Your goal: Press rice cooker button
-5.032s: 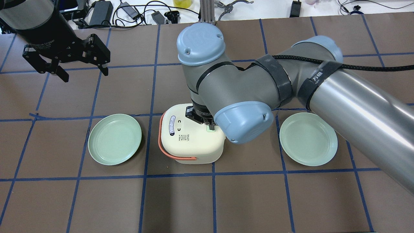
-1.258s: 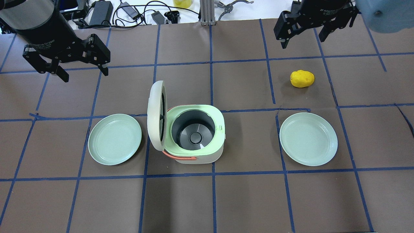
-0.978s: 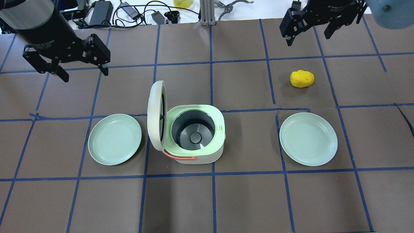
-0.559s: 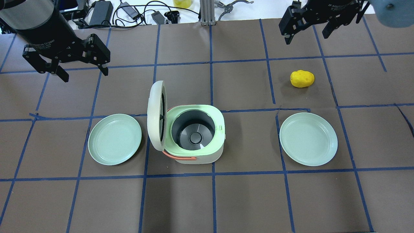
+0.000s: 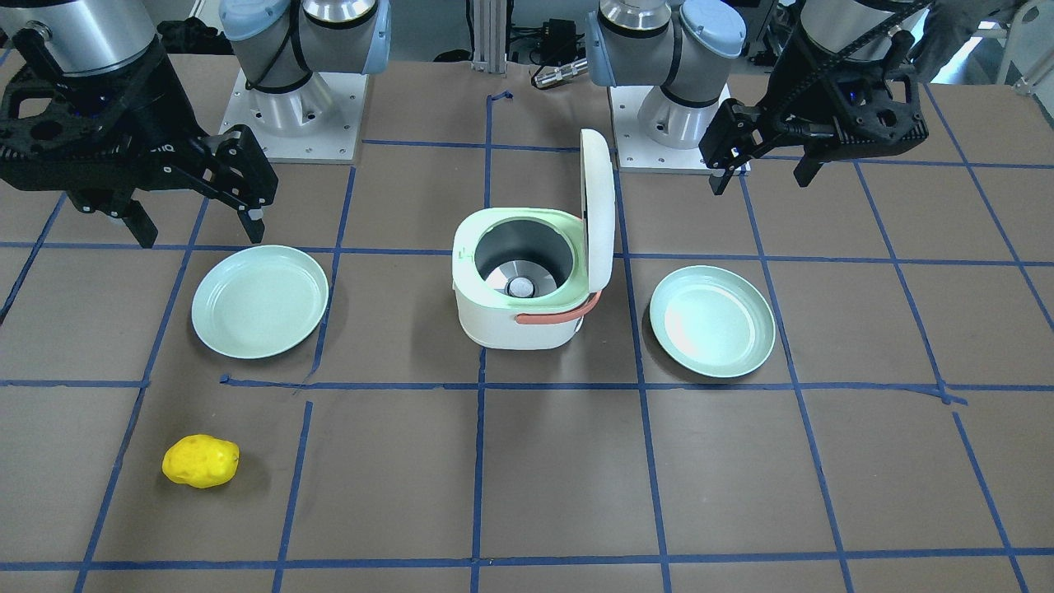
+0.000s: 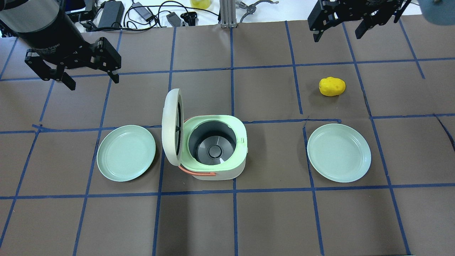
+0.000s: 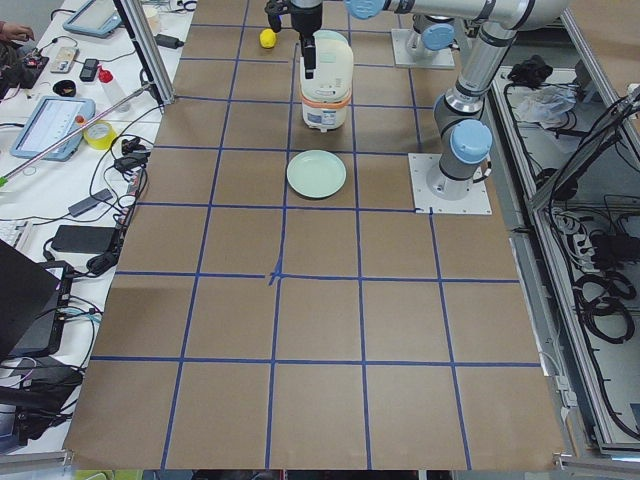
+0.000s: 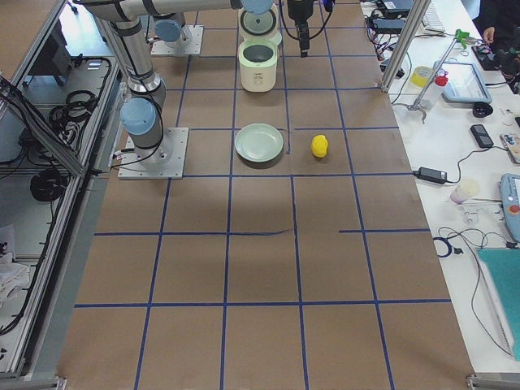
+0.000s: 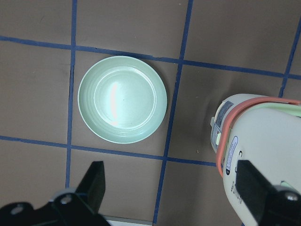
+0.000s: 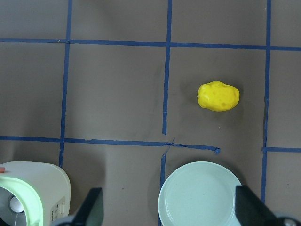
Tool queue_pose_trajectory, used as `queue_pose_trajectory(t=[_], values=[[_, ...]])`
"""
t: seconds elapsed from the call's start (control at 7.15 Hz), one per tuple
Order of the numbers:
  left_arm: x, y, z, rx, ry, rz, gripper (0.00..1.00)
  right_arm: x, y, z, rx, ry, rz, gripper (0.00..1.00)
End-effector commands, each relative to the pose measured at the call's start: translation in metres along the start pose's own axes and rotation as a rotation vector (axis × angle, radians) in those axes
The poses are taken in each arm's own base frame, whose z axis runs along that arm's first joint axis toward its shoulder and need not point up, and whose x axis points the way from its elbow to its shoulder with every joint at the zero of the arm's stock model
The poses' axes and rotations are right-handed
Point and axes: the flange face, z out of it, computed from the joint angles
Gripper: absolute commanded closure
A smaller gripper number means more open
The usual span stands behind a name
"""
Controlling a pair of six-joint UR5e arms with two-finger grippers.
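Rice cooker (image 6: 227, 172): bench centre, lid (image 6: 170, 128) standing open; button on its outer face, not discernible. Left pincer (image 6: 91, 79), right pincer (image 6: 337, 35): wide, empty, toward far corners. Press judged done; hold clear.

An overhead camera behind the robot looks forward and down on the rice cooker (image 6: 220, 119); the front camera faces back at it across the table (image 5: 560, 486). Two end cameras view the whole table lengthwise from afar. Wrist cameras look straight down from close above, the left on a plate (image 9: 122, 99), the right on a potato (image 10: 218, 96), both clipping the rice cooker
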Motion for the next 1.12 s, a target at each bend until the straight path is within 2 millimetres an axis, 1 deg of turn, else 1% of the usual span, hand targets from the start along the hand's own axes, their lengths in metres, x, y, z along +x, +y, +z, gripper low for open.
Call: queue_pose_trajectory(t=[0.0, 0.14, 0.98], values=[[0.0, -0.0004, 0.0003, 0.0, 0.0, 0.0, 0.0, -0.0001, 0.0005, -0.0023, 0.002, 0.006, 0.003, 0.0], [0.0, 0.0001, -0.0004, 0.002, 0.0, 0.0, 0.0, -0.0025, 0.0008, -0.0023, 0.002, -0.002, 0.0, 0.0], [0.0, 0.0001, -0.0004, 0.002, 0.0, 0.0, 0.0, -0.0018, 0.0011, -0.0014, -0.002, 0.005, -0.001, 0.0]])
